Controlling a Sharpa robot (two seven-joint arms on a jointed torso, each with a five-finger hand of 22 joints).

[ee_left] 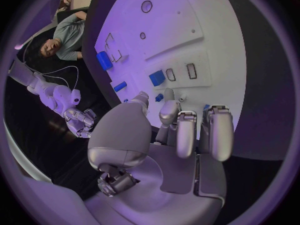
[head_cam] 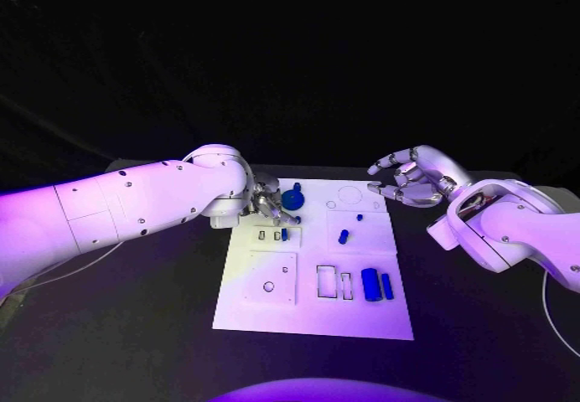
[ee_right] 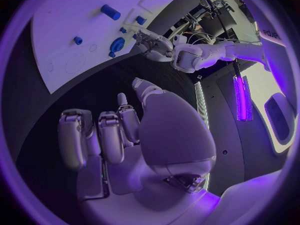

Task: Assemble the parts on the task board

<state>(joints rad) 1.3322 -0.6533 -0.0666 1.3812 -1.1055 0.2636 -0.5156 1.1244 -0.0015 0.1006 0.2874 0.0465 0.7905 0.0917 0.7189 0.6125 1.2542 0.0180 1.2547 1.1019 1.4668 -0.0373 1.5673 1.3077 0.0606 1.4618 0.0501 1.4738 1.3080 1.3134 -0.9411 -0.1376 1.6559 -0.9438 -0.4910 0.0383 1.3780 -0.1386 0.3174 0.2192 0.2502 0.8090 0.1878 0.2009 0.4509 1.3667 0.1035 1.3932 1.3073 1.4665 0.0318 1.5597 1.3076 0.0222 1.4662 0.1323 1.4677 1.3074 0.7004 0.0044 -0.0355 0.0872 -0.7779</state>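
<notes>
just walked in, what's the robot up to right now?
It is assembling blue parts on the white task board. The left hand is down at the board's far left corner, fingers beside a round blue part; whether it grips it is unclear. The right hand hovers off the far right corner, holding nothing. Two blue blocks lie near the front.

Blue parts (head_cam: pixel 371 285) on white task board (head_cam: pixel 314 314)

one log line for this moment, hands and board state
left hand: fingers at round blue part, grip unclear | right hand: open, off task board far corner | two blue parts: lying near edge
</notes>
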